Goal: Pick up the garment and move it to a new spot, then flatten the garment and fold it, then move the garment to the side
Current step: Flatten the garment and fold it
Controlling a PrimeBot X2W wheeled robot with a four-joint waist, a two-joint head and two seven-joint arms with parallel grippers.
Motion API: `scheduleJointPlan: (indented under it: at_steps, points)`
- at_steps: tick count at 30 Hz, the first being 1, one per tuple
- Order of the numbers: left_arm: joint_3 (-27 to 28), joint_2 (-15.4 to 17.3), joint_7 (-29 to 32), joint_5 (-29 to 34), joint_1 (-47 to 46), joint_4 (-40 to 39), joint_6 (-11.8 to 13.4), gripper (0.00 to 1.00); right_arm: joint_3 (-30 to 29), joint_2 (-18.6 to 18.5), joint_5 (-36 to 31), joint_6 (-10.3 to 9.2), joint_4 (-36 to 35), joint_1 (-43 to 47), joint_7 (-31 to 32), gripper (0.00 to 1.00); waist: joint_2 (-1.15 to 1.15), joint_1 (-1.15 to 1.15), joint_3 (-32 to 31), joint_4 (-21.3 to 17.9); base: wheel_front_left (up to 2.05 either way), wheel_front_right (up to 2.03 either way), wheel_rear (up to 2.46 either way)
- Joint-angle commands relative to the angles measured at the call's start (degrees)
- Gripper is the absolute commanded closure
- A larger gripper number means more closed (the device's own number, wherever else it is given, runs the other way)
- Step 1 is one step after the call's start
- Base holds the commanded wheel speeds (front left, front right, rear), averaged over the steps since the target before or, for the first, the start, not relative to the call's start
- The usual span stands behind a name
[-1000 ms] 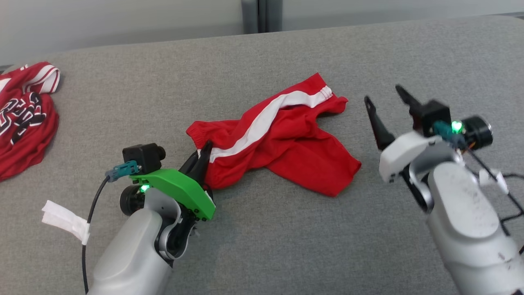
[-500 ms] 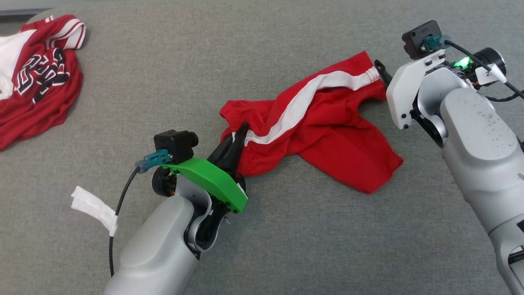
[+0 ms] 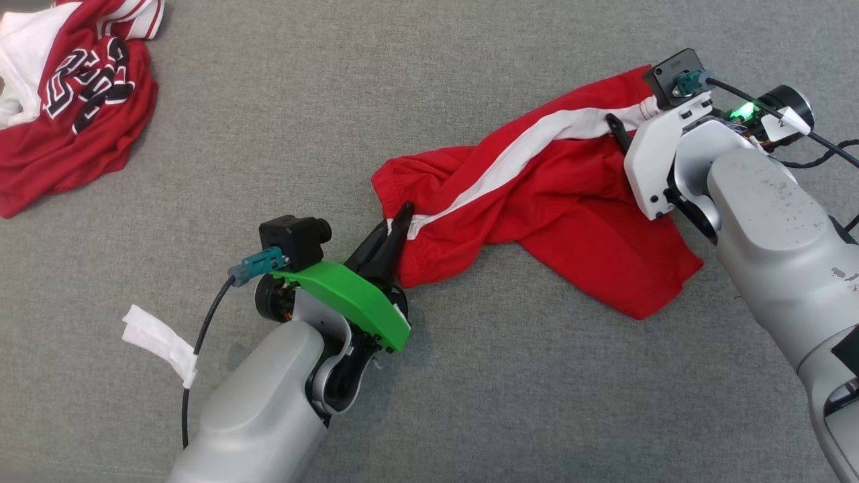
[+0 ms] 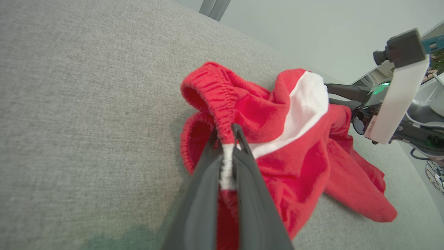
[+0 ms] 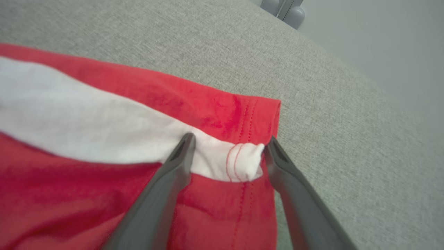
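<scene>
Grey woven surface (image 3: pixel 470 416) all over, kinda like a couch cushion, with a pale wall (image 4: pixel 312 27) behind it in the wrist views. A red jersey (image 3: pixel 67 114) with lettering sits crumpled off in the far left corner. The garment (image 3: pixel 570 215), red shorts with a white side stripe, lies bunched up in the middle between both arms. Left gripper (image 3: pixel 402 218) reaches in low from the near side, pinched tight on the elastic waistband. Right gripper (image 5: pixel 229 139) comes in from the right, fingers spread wide, straddling the stripe's hem end, not clamped.
</scene>
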Motion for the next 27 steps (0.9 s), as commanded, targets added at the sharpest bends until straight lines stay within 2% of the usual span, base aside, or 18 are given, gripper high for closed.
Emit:
scheduleJointPlan:
  at_steps: [1,4,6,7,8,9,15,16,18,20,27]
  points:
    - [-0.3,0.3,-0.4,-0.6,-0.9,0.3,-0.2,1.00,0.9,-0.1,0.6,-0.08,0.9,-0.3,-0.4,0.00,0.00,-0.01,0.0,0.0,0.00,0.00,0.00]
    - [-0.8,0.5,-0.9,-1.2,-1.0,0.5,-0.2,1.00,2.4,0.3,1.2,-0.08,1.8,-1.1,-1.1,0.00,0.00,-0.01,-0.1,-0.2,0.00,0.00,0.00]
    - [-1.1,0.7,-1.1,-1.4,-0.9,0.8,-0.2,1.00,3.4,0.7,1.7,-0.08,2.2,-1.4,-1.3,0.12,0.00,-0.01,-0.3,-0.4,0.00,0.00,0.00]
    - [-1.2,0.8,-1.3,-1.6,-0.9,0.9,-0.2,1.00,4.0,0.8,2.0,-0.08,2.3,-1.5,-1.4,0.27,0.00,-0.01,-0.4,-0.5,0.00,0.00,0.00]
    - [-1.3,0.8,-1.4,-1.6,-0.9,1.0,-0.2,1.00,4.3,0.9,2.3,-0.08,2.4,-1.5,-1.4,0.35,0.00,-0.01,-0.5,-0.6,0.00,0.00,0.00]
    - [-1.5,0.9,-1.5,-1.7,-1.0,1.1,-0.2,1.00,4.9,1.0,2.6,-0.08,2.5,-1.5,-1.4,0.52,0.00,-0.01,-0.6,-0.7,0.00,0.00,0.00]
    - [-2.1,1.3,-1.9,-2.4,-1.5,1.3,-0.2,1.00,7.4,0.4,5.5,-0.08,3.1,-1.6,-0.8,0.62,0.00,-0.01,-0.6,-0.7,0.00,0.00,0.00]
    - [-2.2,1.4,-2.1,-2.5,-1.5,1.3,-0.2,1.00,7.7,0.2,5.8,-0.08,3.3,-1.7,-1.1,0.66,0.00,-0.01,-0.6,-0.7,0.00,0.00,0.00]
    - [-2.2,1.6,-2.3,-2.7,-1.6,1.4,-0.2,1.00,8.0,0.1,6.3,-0.08,3.6,-2.1,-1.5,0.81,0.00,-0.01,-0.5,-0.7,0.00,0.00,0.00]
    - [-2.3,1.9,-2.7,-2.9,-1.5,1.5,-0.2,1.00,7.9,0.2,7.2,-0.08,3.8,-2.5,-2.6,1.00,0.00,-0.01,-0.8,-0.8,0.00,0.00,0.00]
    - [-1.1,3.9,-3.9,-2.4,-1.0,0.8,-0.2,1.00,6.9,-0.6,10.9,-0.08,3.1,-3.5,-5.6,1.00,0.00,-0.01,-3.3,-1.9,0.00,0.00,0.00]
